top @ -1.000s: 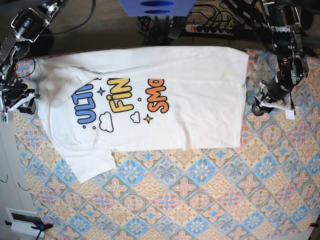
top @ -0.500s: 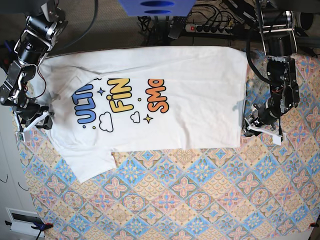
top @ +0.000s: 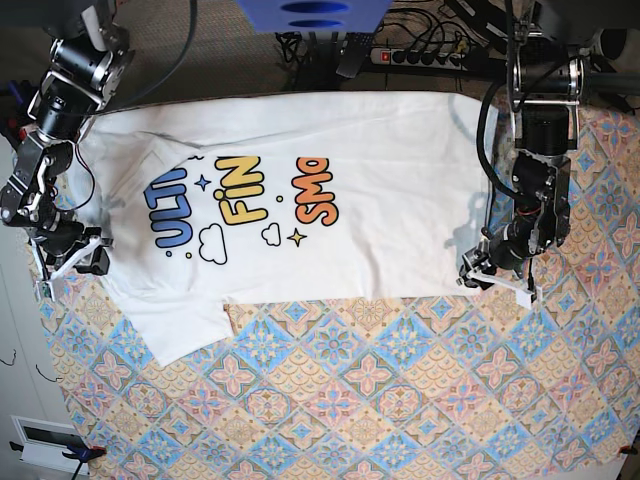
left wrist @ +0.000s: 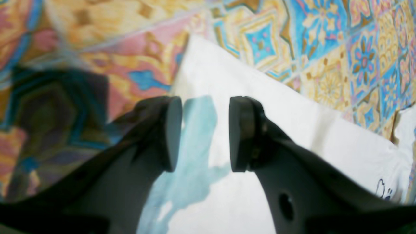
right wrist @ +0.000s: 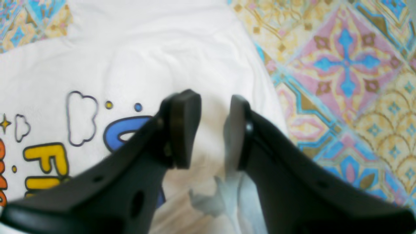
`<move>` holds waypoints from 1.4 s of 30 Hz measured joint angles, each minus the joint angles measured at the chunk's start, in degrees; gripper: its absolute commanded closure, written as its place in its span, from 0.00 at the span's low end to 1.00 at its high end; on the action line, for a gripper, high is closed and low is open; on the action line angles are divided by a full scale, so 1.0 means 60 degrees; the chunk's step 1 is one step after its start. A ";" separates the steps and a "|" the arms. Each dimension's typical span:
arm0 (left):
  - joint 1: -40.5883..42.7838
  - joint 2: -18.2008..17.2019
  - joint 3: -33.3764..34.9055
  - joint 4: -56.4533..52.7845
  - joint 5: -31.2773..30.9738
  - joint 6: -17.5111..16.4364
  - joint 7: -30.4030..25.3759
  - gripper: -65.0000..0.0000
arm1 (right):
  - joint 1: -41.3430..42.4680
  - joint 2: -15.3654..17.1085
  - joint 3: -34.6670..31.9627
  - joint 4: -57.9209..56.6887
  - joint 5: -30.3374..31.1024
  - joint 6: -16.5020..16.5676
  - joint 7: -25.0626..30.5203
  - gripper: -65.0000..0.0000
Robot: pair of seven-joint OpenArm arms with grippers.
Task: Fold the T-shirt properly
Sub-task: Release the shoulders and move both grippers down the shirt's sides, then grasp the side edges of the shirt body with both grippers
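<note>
The white T-shirt [top: 380,200] lies spread print-up on the patterned tablecloth, one short sleeve [top: 185,325] sticking out toward the near side. My left gripper [top: 480,277] hovers at the shirt's near right corner. In the left wrist view it [left wrist: 204,133] is open over the white corner of the T-shirt [left wrist: 276,107], with nothing between the fingers. My right gripper [top: 92,258] is at the shirt's left edge. In the right wrist view it [right wrist: 211,133] is open above the T-shirt [right wrist: 146,58], beside the blue letter.
The patterned tablecloth [top: 400,400] covers the whole table, with its bare part on the near side. A power strip [top: 420,57] and cables lie beyond the far edge. A blue object [top: 310,12] hangs at the top centre.
Both arms have swung toward the near side along the shirt's left and right edges, and the left one has come down close to the cloth. The shirt has not moved.
</note>
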 measured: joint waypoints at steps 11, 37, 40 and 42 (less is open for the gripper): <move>0.0106 0.0302 -0.0007 -0.0033 0.0033 0.0073 -0.0331 0.63 | -0.0004 0.0000 0.0004 0.0000 0.0018 -0.0004 0.0011 0.71; 0.0160 0.0499 -0.0648 -0.0572 0.0998 -0.0062 -0.1137 0.64 | 0.0018 -0.0004 0.0011 0.0058 0.0022 -0.0004 -0.0007 0.71; 0.0131 0.0685 -0.0648 -0.0572 0.1002 -0.0058 -0.1147 0.64 | 0.0007 0.0000 0.0011 0.0055 0.0018 -0.0004 0.0007 0.71; 0.0138 0.0765 -0.0648 -0.0426 0.1005 -0.0066 -0.0936 0.64 | 0.0011 0.0000 0.0011 0.0051 0.0015 -0.0004 0.0004 0.71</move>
